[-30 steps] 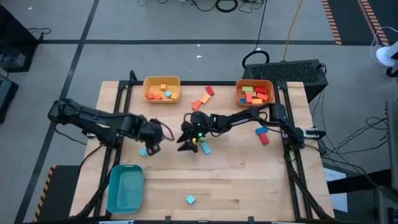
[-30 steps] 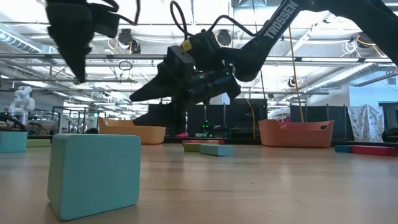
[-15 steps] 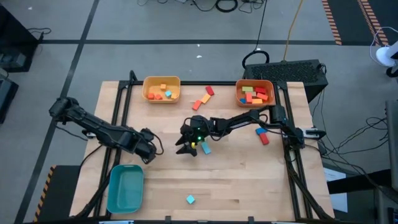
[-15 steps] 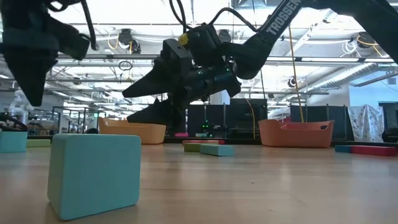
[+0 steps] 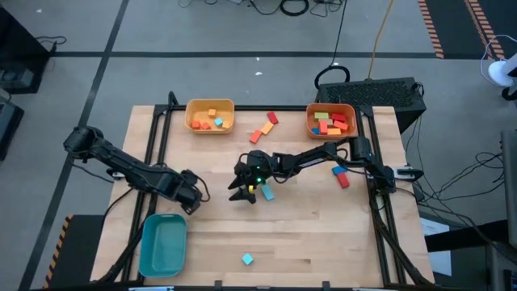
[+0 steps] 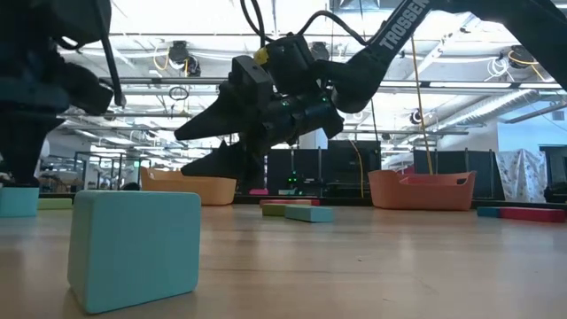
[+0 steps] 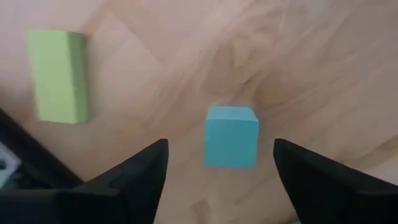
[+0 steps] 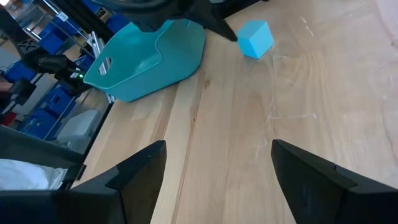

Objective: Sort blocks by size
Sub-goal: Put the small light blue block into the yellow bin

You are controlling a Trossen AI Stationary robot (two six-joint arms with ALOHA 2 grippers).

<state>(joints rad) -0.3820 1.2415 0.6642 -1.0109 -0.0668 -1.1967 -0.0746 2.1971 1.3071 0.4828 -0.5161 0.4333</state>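
My left gripper [image 5: 192,202] is open and stands over a small light blue cube [image 7: 231,136] that rests on the wood. Its fingers are on either side of the cube without touching it. The high view hides this cube; it shows at the left of the low view [image 6: 18,201]. A green block [image 7: 57,76] lies nearby. My right gripper [image 5: 236,192] hangs open and empty above the table's middle [image 6: 190,152], beside a light blue bar [image 5: 266,194]. A second light blue cube [image 5: 247,259] lies near the front edge.
A teal bin [image 5: 163,244] stands at the near left, a yellow bin [image 5: 210,115] and an orange bin [image 5: 331,121] at the back, both holding blocks. Loose orange and red blocks [image 5: 262,129] lie between them; blue and red blocks [image 5: 341,176] lie at the right.
My left gripper has gone toward the table's near edge and down, ending over the small light blue cube, which has stayed in place. My right gripper has barely moved.
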